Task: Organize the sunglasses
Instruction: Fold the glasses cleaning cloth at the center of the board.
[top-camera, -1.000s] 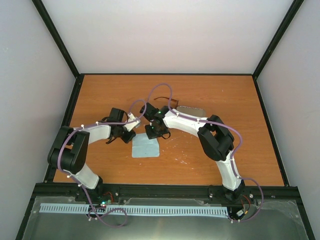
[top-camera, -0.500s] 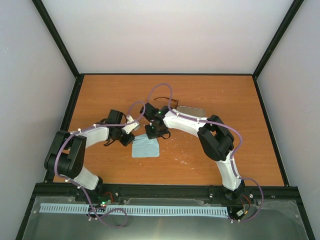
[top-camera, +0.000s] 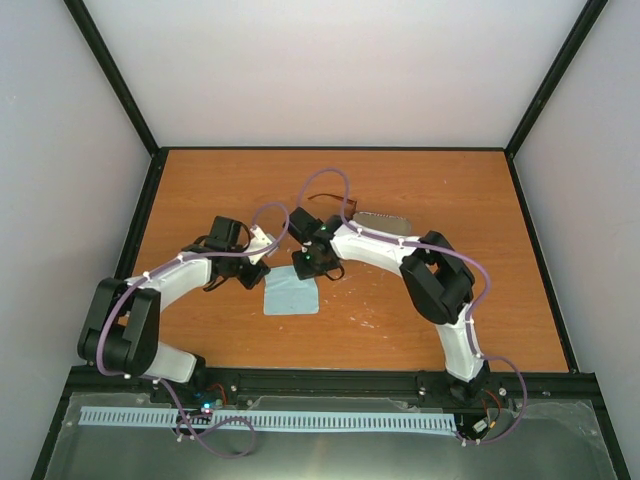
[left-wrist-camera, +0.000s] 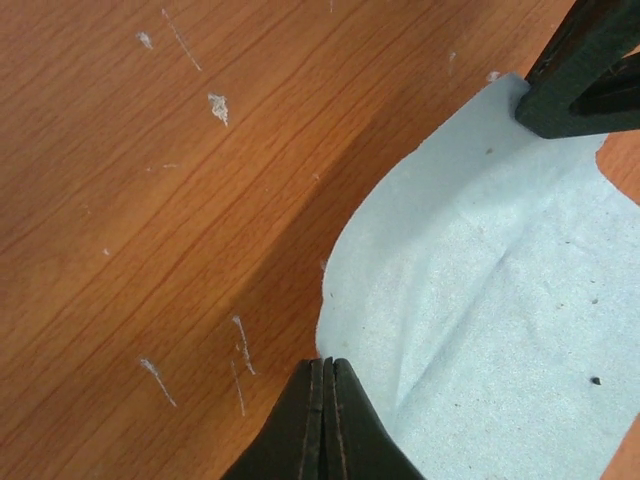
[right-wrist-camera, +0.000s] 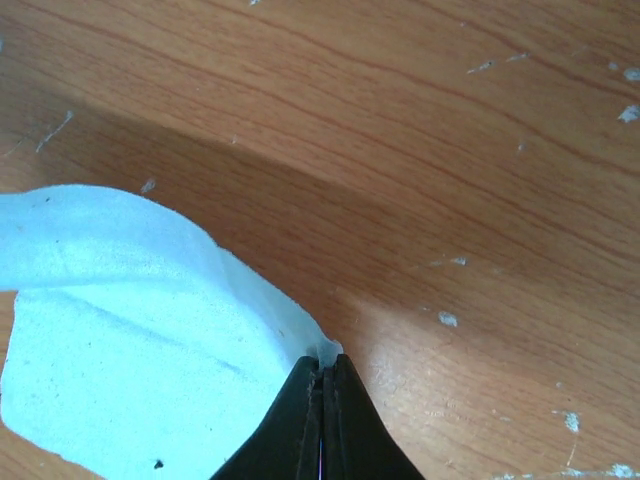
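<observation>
Two grippers down on one cloth. The left gripper (left-wrist-camera: 322, 364) is pinched tight on a far corner of the light blue cloth (left-wrist-camera: 480, 300), fingers together with the fabric nipped between the tips. The right gripper (right-wrist-camera: 322, 368) is clamped the same way on the other far corner. The cloth's far edge is pulled up off the desk (top-camera: 450, 190) and the near part lies flat, about mid-desk.

Sunglasses (top-camera: 322, 197): toward the far edge, just behind the right wrist. Only a thin brown temple arm shows, the rest is hidden by the arm. They sit near the left end of the patterned case (top-camera: 383, 220); I cannot tell whether they touch it.

Progress, as I read it: early. The sunglasses are not gripped and not stowed, and whether the case is open cannot be made out. Cloth handling is the step in hand.

Pose: the left arm (top-camera: 190, 270) has its elbow out by the left edge and its forearm running right. The right arm (top-camera: 435, 285) arches up from the near right corner, forearm angled left. The wrists nearly meet.
</observation>
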